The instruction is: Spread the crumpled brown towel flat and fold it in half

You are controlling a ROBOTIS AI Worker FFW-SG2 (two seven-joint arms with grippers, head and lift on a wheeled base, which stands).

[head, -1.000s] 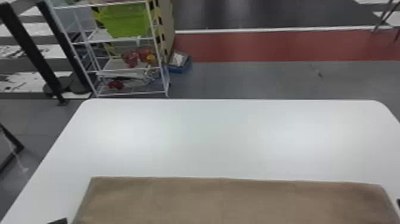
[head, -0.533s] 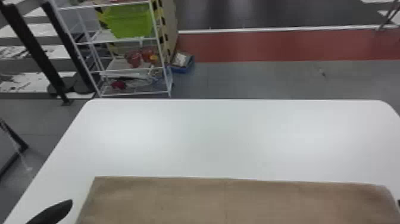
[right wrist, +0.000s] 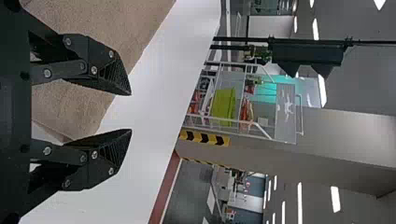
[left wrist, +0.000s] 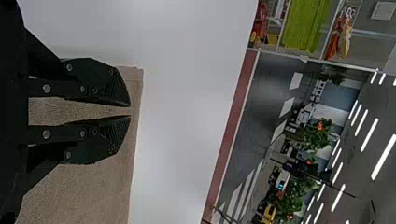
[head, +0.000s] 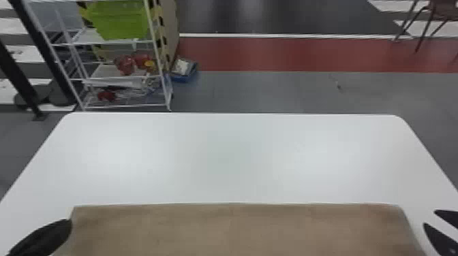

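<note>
The brown towel (head: 238, 231), apparently spread flat between narrowly parted left pincer (left wrist: 130, 111) and partly open right pincer (right wrist: 131, 112), has yet to be folded.

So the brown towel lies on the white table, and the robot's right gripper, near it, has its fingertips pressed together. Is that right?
Not quite: the fingertips of the right gripper are apart, as the right wrist view shows. It is near the brown towel, which does lie on the white table.
</note>
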